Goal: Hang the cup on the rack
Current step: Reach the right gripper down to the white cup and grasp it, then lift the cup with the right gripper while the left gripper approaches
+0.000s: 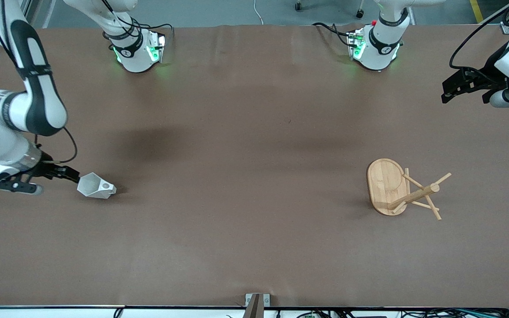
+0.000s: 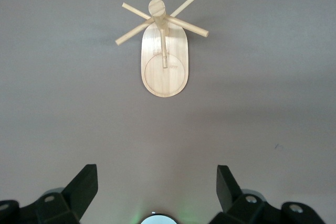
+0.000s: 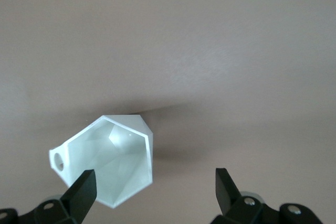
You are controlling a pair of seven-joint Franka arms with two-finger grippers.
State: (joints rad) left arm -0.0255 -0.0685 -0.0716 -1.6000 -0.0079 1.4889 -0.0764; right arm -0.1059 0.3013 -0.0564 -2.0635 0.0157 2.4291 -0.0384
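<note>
**Right gripper closing in on the cup, rack waiting at the left arm's end**

We start at the right gripper (image 1: 71, 175), low over the table at the right arm's end, its fingers spread wide and holding nothing. In the right wrist view one finger (image 3: 84, 188) sits just at the rim of the cup (image 3: 113, 161), while the other finger stands well clear of it, so the cup is not yet centred in the gap. We judge the approach needs a small sideways correction before any squeeze.

The cup stands upright on the table (image 1: 245, 154), its open mouth turned toward the gripper and its pierced handle on the side away from it. That stance probably explains the low, nearly vertical reach: a wall of the cup can be pinched while the handle hole stays free for a peg.

Moving outward, the rack (image 1: 398, 189) stands near the left arm's end, well apart from the cup, about as near the front camera. It is upright, with its pegs fanning from the central post.

The left gripper (image 1: 460, 86) waits high over the table's edge, fingers apart and empty, its wrist camera looking down on the rack.
</note>
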